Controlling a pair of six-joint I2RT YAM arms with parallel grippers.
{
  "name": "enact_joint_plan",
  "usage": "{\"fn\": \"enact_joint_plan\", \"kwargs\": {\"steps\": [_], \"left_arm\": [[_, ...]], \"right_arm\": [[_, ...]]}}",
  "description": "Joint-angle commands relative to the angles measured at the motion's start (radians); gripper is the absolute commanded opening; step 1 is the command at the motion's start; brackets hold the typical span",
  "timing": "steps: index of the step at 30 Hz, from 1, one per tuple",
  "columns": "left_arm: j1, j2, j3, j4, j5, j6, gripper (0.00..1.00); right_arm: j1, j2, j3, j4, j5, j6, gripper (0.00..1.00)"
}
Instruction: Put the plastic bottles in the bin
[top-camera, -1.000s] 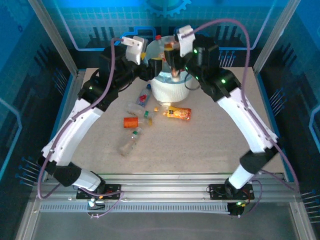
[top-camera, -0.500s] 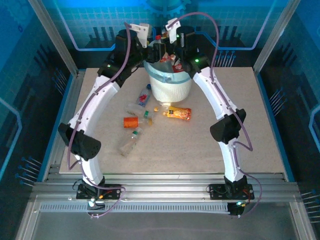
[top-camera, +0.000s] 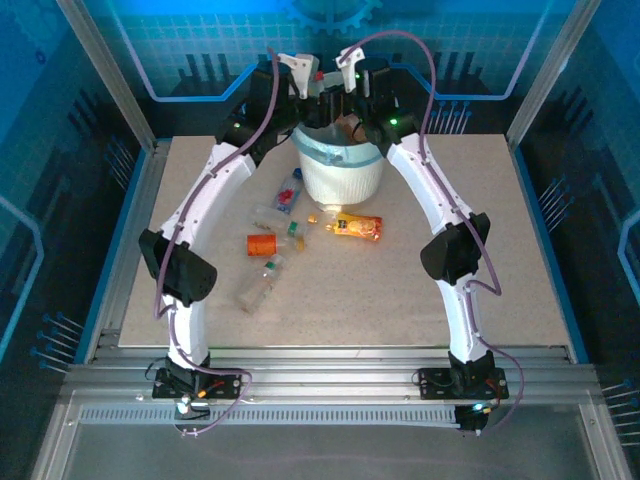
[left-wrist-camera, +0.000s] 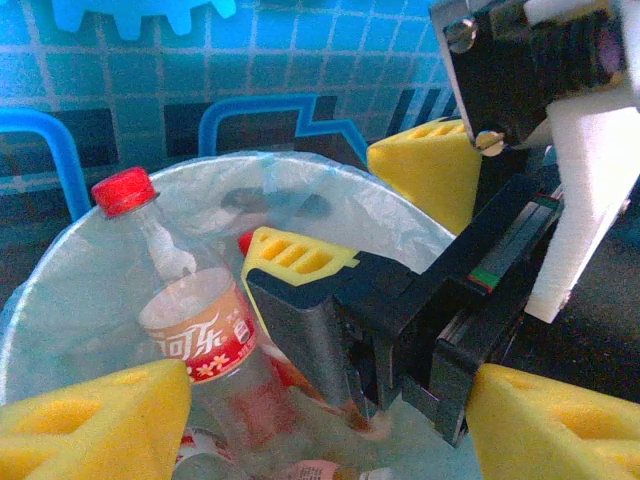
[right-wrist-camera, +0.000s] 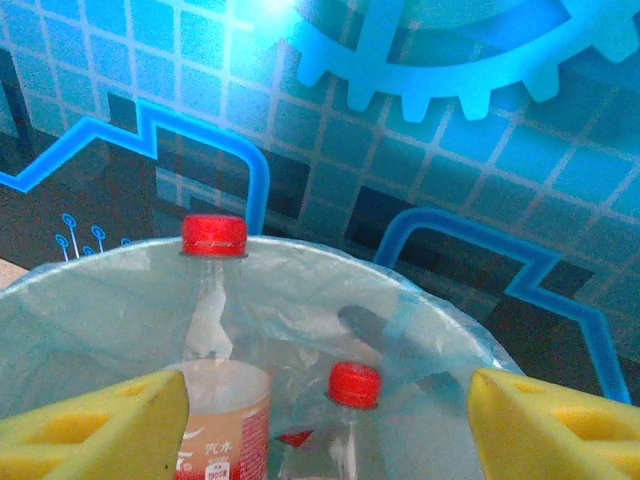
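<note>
The bin (top-camera: 345, 180), white with a light-blue liner (left-wrist-camera: 300, 195), stands at the table's far middle. Both grippers hover over its open mouth, facing each other. My left gripper (top-camera: 316, 100) (left-wrist-camera: 325, 405) is open, its yellow pads (left-wrist-camera: 95, 420) wide apart and holding nothing. My right gripper (top-camera: 346, 100) (right-wrist-camera: 325, 425) is open too, with pads (right-wrist-camera: 100, 425) apart; it shows in the left wrist view as black fingers with yellow tips (left-wrist-camera: 300, 258). Inside the bin a red-capped bottle (left-wrist-camera: 195, 320) (right-wrist-camera: 212, 300) leans up, a second red-capped bottle (right-wrist-camera: 355, 400) beside it. Several plastic bottles lie on the table.
On the table in front of the bin lie a blue-labelled bottle (top-camera: 288, 192), a clear bottle (top-camera: 270, 216), an orange one (top-camera: 261, 243), an orange-yellow one (top-camera: 354, 227) and a clear one (top-camera: 258, 288). A blue patterned back wall (right-wrist-camera: 420, 120) rises right behind the bin.
Both arms have hardly moved in the last half second, keeping the grippers above the bin. The bottles on the table have not moved.
</note>
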Motion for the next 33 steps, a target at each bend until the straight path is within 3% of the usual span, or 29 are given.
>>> {"fn": "enact_joint_plan", "kwargs": {"steps": [1,12,20,27,33], "left_arm": [[0.01,0.021,0.037,0.01,0.017,-0.028,0.73],[0.014,0.046,0.062,-0.003,0.019,-0.027,0.73],[0.021,0.001,0.091,-0.088,0.013,0.002,0.72],[0.021,-0.227,-0.198,-0.085,-0.029,0.064,0.72],[0.021,-0.479,-0.512,-0.055,-0.057,0.074,0.72]], "right_arm": [[-0.006,-0.039,0.0,0.029,0.003,-0.009,0.73],[-0.016,-0.045,0.001,-0.004,-0.047,0.023,0.68],[-0.002,-0.1,0.12,-0.134,-0.219,0.082,0.68],[0.083,-0.216,0.063,-0.289,-0.263,0.105,0.68],[0.184,-0.403,-0.254,-0.282,-0.273,0.086,0.68]]}}
